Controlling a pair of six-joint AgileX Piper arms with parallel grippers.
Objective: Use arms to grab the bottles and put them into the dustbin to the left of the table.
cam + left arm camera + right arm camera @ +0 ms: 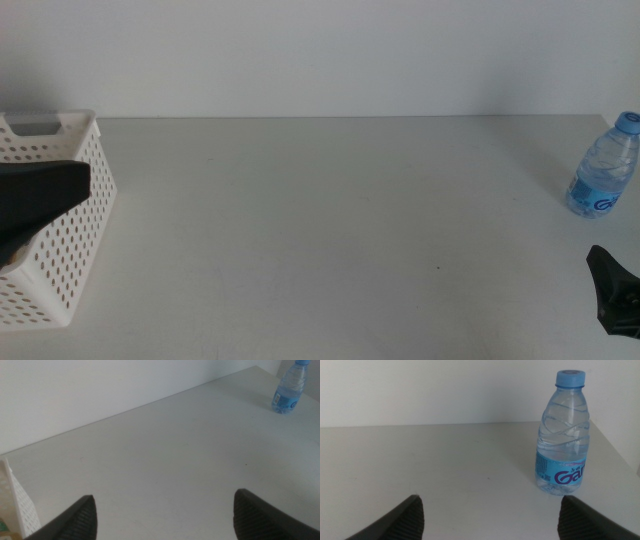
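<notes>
Item 1, far left of your middle view: the dustbin, a white basket with perforated walls and a handle slot, standing on the bench at its left edge. The left wrist view catches only one corner of its wall.

Item 2: your left gripper, a dark shape over the dustbin's opening. In its own wrist view the jaws are spread wide apart with nothing between them.

Item 3: the bench, light grey and matte, reaching back to a white wall.

Item 4, far right: the water bottle, clear with a blue cap and blue label, upright near the bench's right edge. It also shows small and distant in the left wrist view.

Item 5: your right gripper, low at the right edge of the middle view, just short of the bottle. In its wrist view the jaws are released and hold nothing; the bottle stands beyond them, off toward one jaw, untouched.
</notes>
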